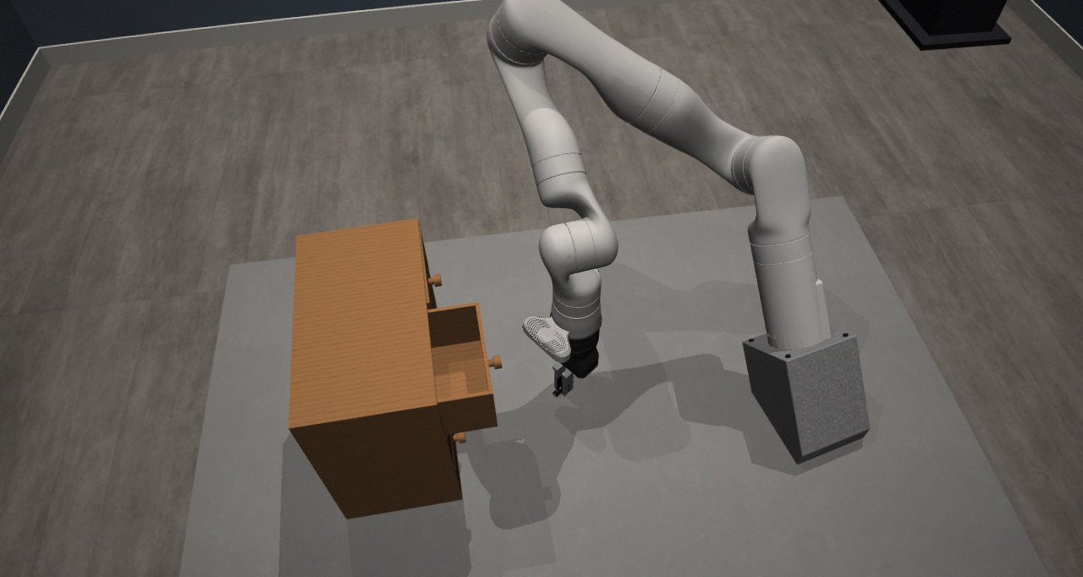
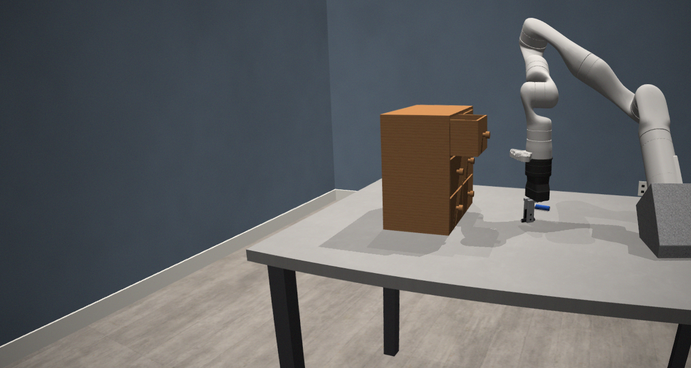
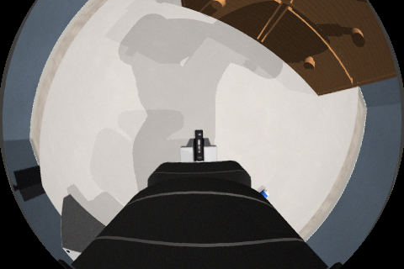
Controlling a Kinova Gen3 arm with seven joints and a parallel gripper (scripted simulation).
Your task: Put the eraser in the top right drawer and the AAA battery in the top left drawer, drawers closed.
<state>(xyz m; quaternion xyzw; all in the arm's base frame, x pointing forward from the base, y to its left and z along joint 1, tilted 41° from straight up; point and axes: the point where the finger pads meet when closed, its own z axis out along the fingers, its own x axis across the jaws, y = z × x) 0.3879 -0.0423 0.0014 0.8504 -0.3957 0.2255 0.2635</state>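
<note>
The small chest (image 1: 363, 315) (image 2: 415, 172) stands upright. Its left top drawer (image 1: 469, 414) (image 2: 465, 136) is pulled well out and looks level; no object shows in the visible part of its tray. The right top drawer (image 1: 426, 282) looks nearly or fully in. My gripper (image 1: 563, 390) (image 2: 528, 219) (image 3: 199, 145) points down low over the table, in front of the chest, shut on the slim black AAA battery (image 3: 199, 136) (image 2: 523, 219). The battery lies crosswise between the fingertips; whether it touches the table I cannot tell. The eraser is not visible in any view.
A blue cylinder (image 2: 542, 206) (image 3: 264, 193) lies on the table (image 1: 606, 513) (image 2: 338, 269) beside the gripper, towards the robot base (image 1: 810, 399) in the exterior view. The open drawer and its knob (image 1: 495, 361) jut out from the chest front. Lower drawer knobs (image 3: 309, 63) also stick out.
</note>
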